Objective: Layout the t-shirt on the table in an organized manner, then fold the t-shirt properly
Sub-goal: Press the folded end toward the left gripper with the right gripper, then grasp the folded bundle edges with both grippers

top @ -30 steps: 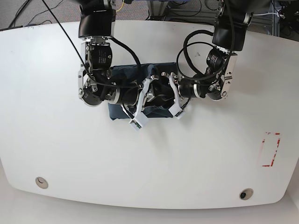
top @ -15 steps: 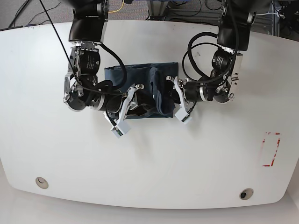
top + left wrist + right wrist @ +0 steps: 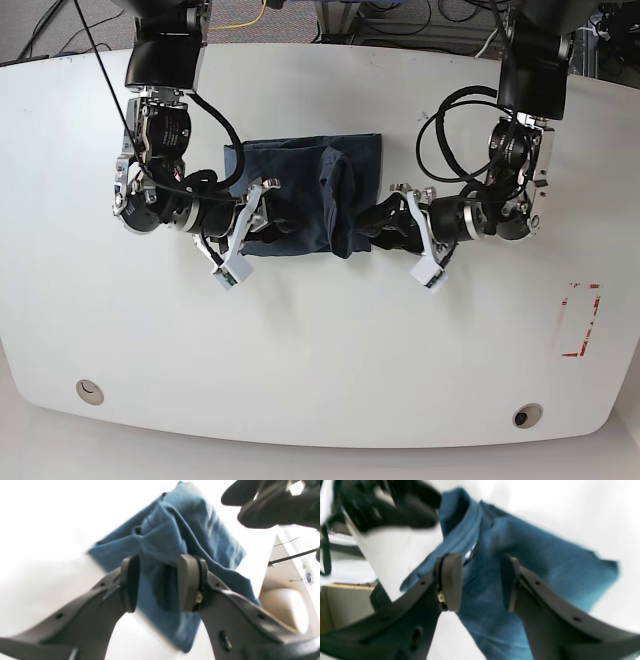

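The dark blue t-shirt (image 3: 300, 175) lies bunched into a small rectangle at the back middle of the white table (image 3: 320, 340). A raised ridge of cloth runs down its centre. My left gripper (image 3: 372, 222) is at the shirt's right edge in the base view. In the left wrist view it (image 3: 160, 582) stands open, with the shirt (image 3: 200, 530) just beyond its fingers. My right gripper (image 3: 278, 226) is over the shirt's lower left part. The right wrist view shows it (image 3: 480, 580) open too, with blue cloth (image 3: 545, 562) behind the gap.
A red tape rectangle (image 3: 580, 320) marks the table at the right. Two round grommet holes (image 3: 90, 390) (image 3: 525, 415) sit near the front edge. Cables and floor clutter lie beyond the table's far edge.
Both arms have drawn apart, outward from the shirt's middle towards its left and right sides. The shirt shows more fully, with a ridge left standing at its centre.
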Robot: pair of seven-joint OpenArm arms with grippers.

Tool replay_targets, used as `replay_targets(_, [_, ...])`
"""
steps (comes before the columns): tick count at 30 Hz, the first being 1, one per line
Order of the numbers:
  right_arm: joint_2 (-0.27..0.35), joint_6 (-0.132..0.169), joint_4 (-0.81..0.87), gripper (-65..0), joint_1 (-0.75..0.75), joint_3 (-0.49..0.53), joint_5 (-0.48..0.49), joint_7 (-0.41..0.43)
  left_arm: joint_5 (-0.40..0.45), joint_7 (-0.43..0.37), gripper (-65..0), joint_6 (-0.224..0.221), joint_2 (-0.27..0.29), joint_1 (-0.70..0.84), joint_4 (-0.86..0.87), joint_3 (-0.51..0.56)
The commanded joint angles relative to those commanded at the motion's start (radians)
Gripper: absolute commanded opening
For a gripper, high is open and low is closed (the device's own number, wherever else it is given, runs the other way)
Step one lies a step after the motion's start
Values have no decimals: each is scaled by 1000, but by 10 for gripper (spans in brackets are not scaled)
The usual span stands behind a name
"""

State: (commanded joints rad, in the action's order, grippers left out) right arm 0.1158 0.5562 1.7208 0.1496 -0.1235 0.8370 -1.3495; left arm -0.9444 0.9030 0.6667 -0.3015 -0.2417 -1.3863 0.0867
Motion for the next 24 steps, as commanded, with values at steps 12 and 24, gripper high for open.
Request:
replay_targets(12, [-44,0,-2,-403,-57,8,-3,0,0,0,-411,0,-84,-5,-81,-146])
replay_targets(24, [-41,0,-5,-403,-2,0,-74,0,-2,63,-411,6,8,5,-235,-37])
